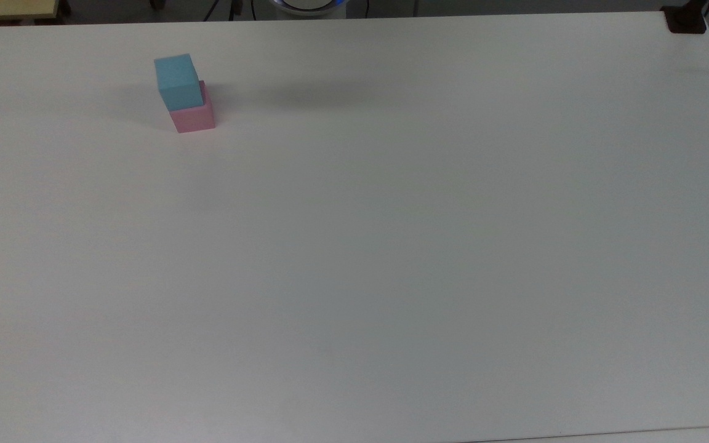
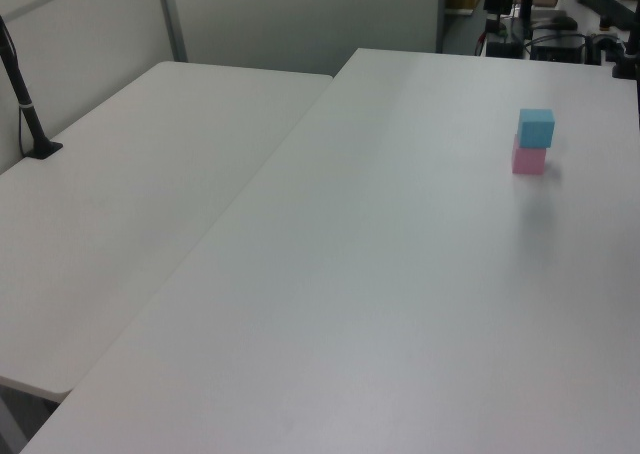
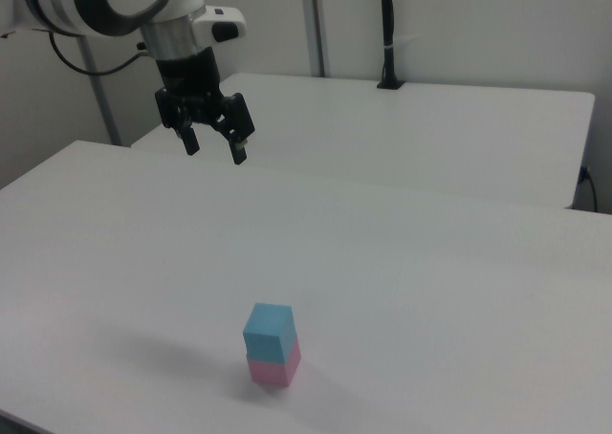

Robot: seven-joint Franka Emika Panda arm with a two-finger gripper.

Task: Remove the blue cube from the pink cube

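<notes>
The blue cube (image 1: 176,80) rests on top of the pink cube (image 1: 193,115), set slightly askew, near the top view's upper left of the white table (image 1: 391,246). The left view has the blue cube (image 2: 536,127) on the pink cube (image 2: 529,160) at its right side. In the right view the blue cube (image 3: 268,331) and pink cube (image 3: 274,369) stand near the bottom centre. My gripper (image 3: 216,150) hangs open in the air high above the table, well away from the stack toward the right view's upper left, holding nothing.
A second white table (image 2: 130,194) adjoins the first along a seam. A black post on a clamp (image 2: 28,114) stands at its far edge, seen as the black post (image 3: 387,32) in the right view. A dark clamp (image 1: 685,21) sits at the top view's upper right corner.
</notes>
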